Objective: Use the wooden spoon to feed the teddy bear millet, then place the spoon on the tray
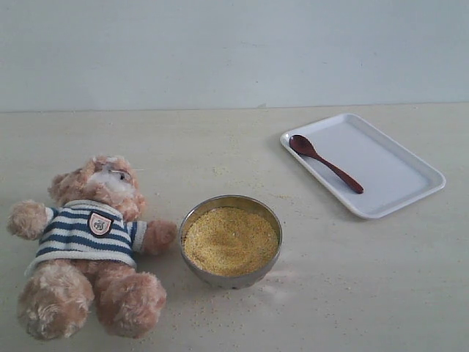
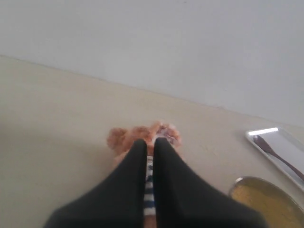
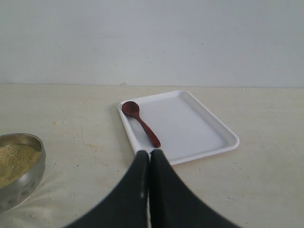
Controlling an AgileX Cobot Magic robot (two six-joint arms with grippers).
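Note:
The teddy bear [image 1: 88,242] lies on its back at the left of the table, in its navy-and-white striped sweater. Beside its arm stands a round steel bowl [image 1: 192,265] full of golden millet [image 1: 231,240]. The dark wooden spoon [image 1: 325,163] lies along the left part of the white tray [image 1: 396,172] at the back right. Neither gripper shows in the exterior view. My left gripper [image 2: 150,141] points towards the bear [image 2: 124,137] from some way off, shut and holding nothing. My right gripper [image 3: 150,152] is shut and empty, high over the table and well back from the tray and the spoon [image 3: 141,124].
Stray millet grains [image 1: 220,172] are scattered on the beige table around the bowl and towards the tray. A pale wall [image 1: 234,51] closes off the far edge of the table. The bowl [image 3: 28,175] sits off to one side in the right wrist view.

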